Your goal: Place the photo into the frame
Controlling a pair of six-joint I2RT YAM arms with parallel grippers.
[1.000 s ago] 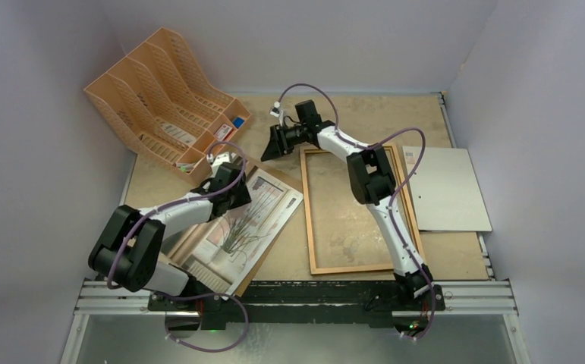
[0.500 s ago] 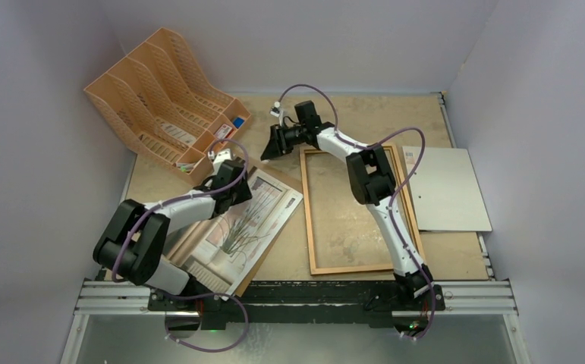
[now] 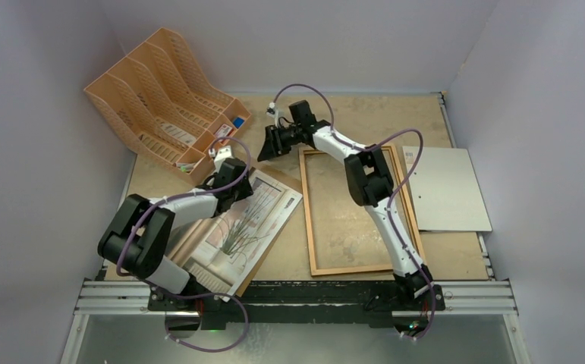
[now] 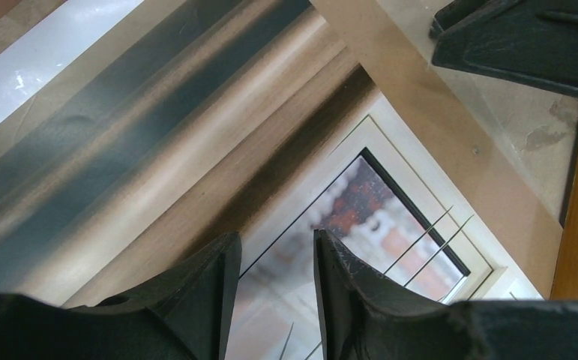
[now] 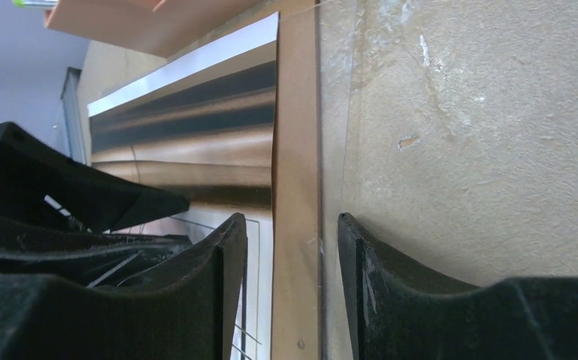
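The photo (image 3: 243, 224) lies picture side up on a brown backing panel (image 3: 262, 256), left of the wooden frame (image 3: 309, 220). The frame lies flat with bare table inside it. My left gripper (image 3: 236, 189) hangs low over the photo's far end. In the left wrist view its jaws (image 4: 274, 236) stand apart, with the print (image 4: 390, 225) showing between them and nothing held. My right gripper (image 3: 266, 145) is at the panel's far corner. It (image 5: 290, 219) is open, and its fingers straddle the panel's brown edge strip (image 5: 297, 187) without touching it.
An orange-tan file rack (image 3: 164, 98) stands at the back left, close to both grippers. A pale grey-white sheet (image 3: 445, 189) lies right of the frame. The frame's rail (image 4: 574, 217) runs just right of the panel's corner. Purple walls close in the table.
The right gripper crept a little to the left, the left gripper a little towards the far right. The left arm's elbow swung right. The left jaws narrowed slightly.
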